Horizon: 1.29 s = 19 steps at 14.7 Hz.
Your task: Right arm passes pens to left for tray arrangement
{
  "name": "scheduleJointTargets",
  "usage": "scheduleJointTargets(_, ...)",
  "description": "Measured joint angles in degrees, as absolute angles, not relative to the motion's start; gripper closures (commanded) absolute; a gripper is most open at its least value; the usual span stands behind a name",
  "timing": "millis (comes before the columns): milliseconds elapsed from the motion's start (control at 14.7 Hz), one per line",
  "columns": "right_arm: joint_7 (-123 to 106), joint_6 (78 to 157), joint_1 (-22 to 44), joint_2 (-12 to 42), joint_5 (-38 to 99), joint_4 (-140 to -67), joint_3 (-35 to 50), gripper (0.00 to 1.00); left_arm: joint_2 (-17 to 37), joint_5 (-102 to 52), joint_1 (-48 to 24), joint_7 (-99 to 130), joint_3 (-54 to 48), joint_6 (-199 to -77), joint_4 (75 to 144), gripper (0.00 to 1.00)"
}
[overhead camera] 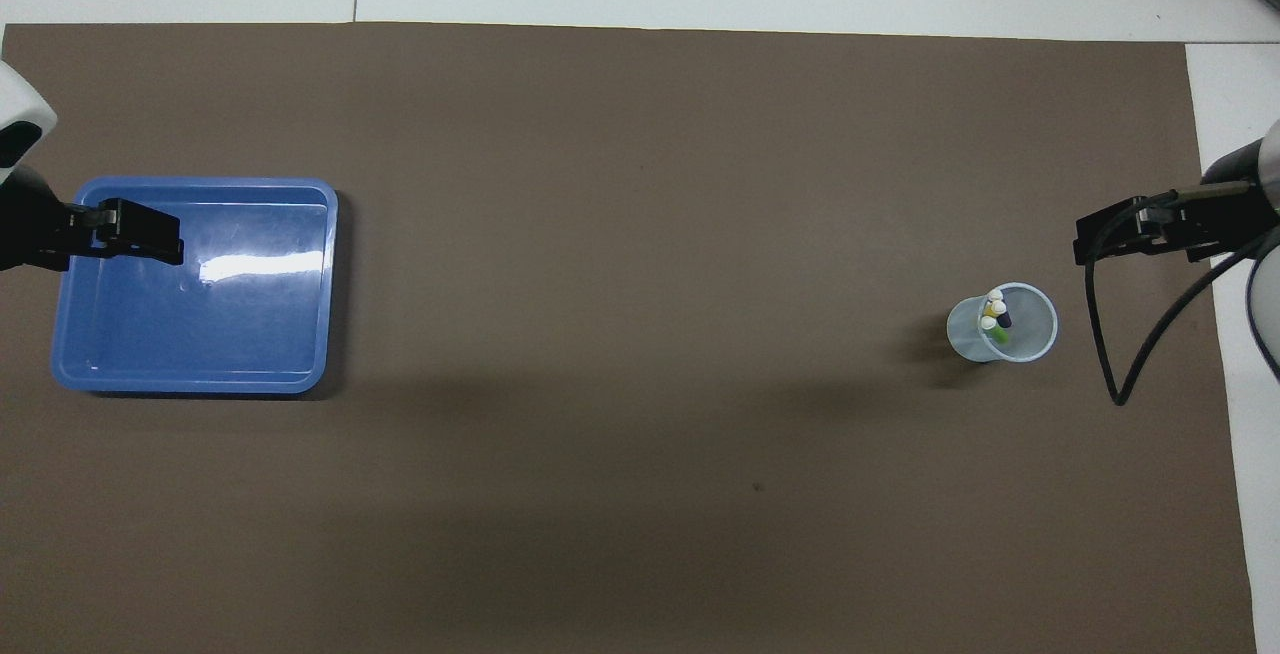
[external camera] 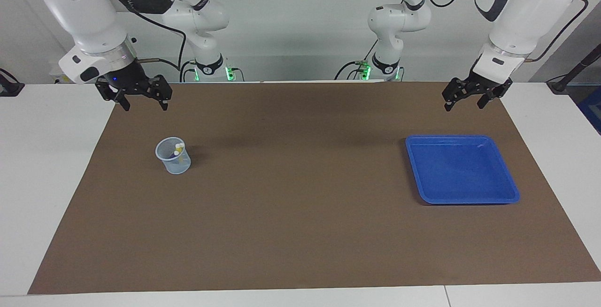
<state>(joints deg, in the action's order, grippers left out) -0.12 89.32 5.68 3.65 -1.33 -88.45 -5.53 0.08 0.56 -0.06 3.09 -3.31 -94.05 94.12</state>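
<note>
The pens (external camera: 177, 149) (overhead camera: 995, 315) stand upright in a small translucent mesh cup (external camera: 174, 160) (overhead camera: 1020, 334) toward the right arm's end of the table; I can make out yellow, green and a dark one with pale caps. My right gripper (external camera: 144, 106) (overhead camera: 1090, 237) hangs open and empty over the mat's corner near the cup, not touching it. The blue tray (external camera: 462, 171) (overhead camera: 200, 324) lies empty toward the left arm's end. Above the mat by the tray's robot-side rim, my left gripper (external camera: 463, 106) (overhead camera: 150, 237) waits open and empty.
A brown mat (external camera: 300, 213) (overhead camera: 640, 234) covers most of the white table (external camera: 47, 157). A black cable (overhead camera: 1105, 334) loops down from the right arm beside the cup. Both arm bases (external camera: 209, 67) stand at the table's robot-side edge.
</note>
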Motion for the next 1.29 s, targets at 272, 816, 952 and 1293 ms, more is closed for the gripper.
scheduleJointTargets(272,-0.12,92.78,5.67,3.5,-1.31,-91.96,-5.53,0.0,0.08,0.56,-0.06,3.09,-3.31,-94.04,94.12,0.0)
scheduleJointTargets(816,-1.82,101.38,5.54,1.91,-1.3,-101.19,-5.55,0.0,0.08,0.56,-0.06,3.09,-3.31,-94.04,94.12,0.0)
scheduleJointTargets(952,-2.08,102.56,5.54,1.89,-1.3,-102.59,-5.55,0.0,0.08,0.56,-0.06,3.09,-3.31,-94.04,94.12,0.0)
scheduleJointTargets(1293,-2.09,106.64,5.69,1.87,-1.3,-106.29,-5.5,0.04,0.08,0.56,-0.06,3.09,-3.31,-94.04,94.12,0.0)
